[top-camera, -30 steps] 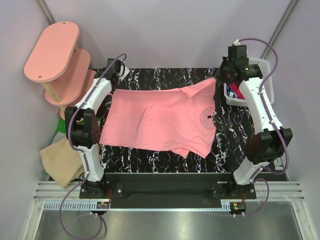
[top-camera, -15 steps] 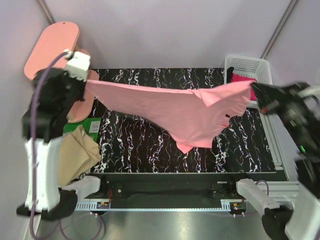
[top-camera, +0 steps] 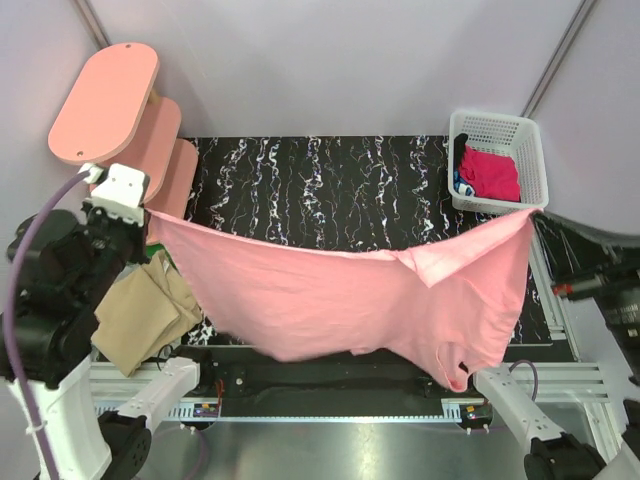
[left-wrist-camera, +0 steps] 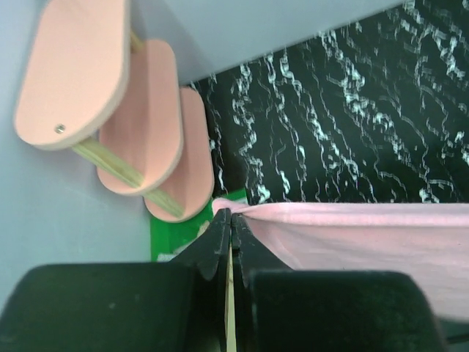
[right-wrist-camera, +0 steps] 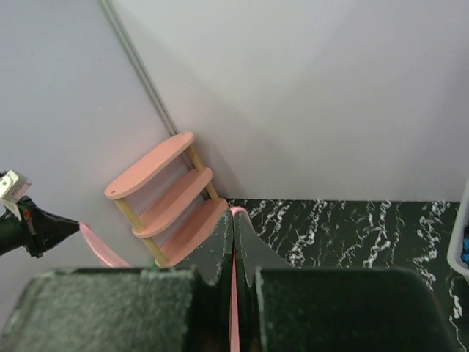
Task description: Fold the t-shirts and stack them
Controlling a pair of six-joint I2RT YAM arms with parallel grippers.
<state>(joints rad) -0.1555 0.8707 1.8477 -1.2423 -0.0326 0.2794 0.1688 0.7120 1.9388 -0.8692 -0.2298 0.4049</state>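
Black marbled desk (top-camera: 330,180) no longer carries the salmon-pink t-shirt (top-camera: 330,300): flat on it 1 second ago, it now hangs in the air over the near edge, probably for a shake-out. Both arms are raised wide apart; the left gripper (left-wrist-camera: 231,220) and right gripper (right-wrist-camera: 233,220) each pinch 1 end of its top edge.

Pale lilac walls (top-camera: 330,60) close in, evenly lit, with a thin grey pole (top-camera: 558,45) slanting up the far right corner. The surface (top-camera: 330,180) is black with white marbling. A three-tier pink oval shelf unit (top-camera: 105,100) stands at its far left corner, a white lattice basket (top-camera: 497,121) at the far right. Aluminium rails (top-camera: 330,412) line the near edge.
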